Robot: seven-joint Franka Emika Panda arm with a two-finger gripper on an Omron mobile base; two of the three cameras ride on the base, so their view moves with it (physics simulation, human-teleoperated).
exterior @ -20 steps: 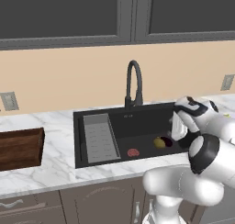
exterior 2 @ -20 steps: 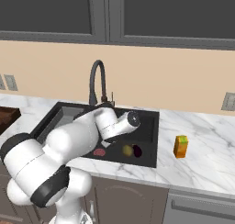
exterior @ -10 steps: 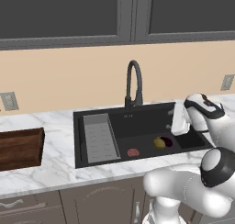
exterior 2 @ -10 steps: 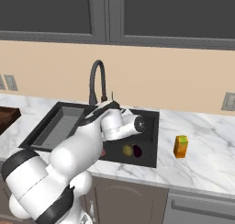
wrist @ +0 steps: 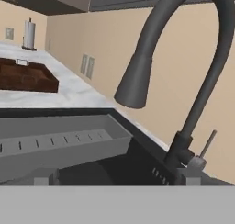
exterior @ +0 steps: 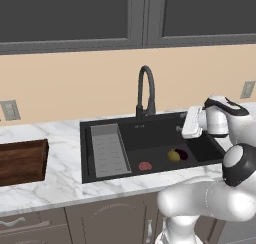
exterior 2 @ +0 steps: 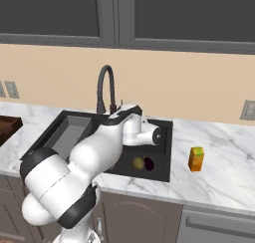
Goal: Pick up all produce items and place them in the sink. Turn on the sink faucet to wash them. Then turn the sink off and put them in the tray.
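Both produce items lie on the floor of the black sink [exterior: 105, 129], at its right end: an olive-yellow lump [exterior: 173, 155] [exterior 2: 138, 163] touching a dark purple one [exterior: 183, 154] [exterior 2: 149, 163]. My gripper [exterior: 181, 128] hovers above the sink's right half, level with the counter, and points left toward the base of the black gooseneck sink faucet [exterior: 145, 90] [exterior 2: 105, 90]. In the hand view the gripper [wrist: 117, 179] is open with nothing between its tips; the spout [wrist: 136, 83] and the small lever [wrist: 207, 146] are close ahead. The brown tray [exterior: 20, 160] [wrist: 26, 77] sits on the counter left of the sink.
A flat red disc [exterior: 145, 166] lies on the sink floor left of the produce. The grey ribbed rack [exterior: 108, 149] [wrist: 59, 142] fills the sink's left side. An orange block with a green top [exterior 2: 196, 159] stands on the counter to the right.
The hand has shifted slightly left toward the faucet, and the arm's elbow has swung higher. The jaws stay open. The produce has not moved.
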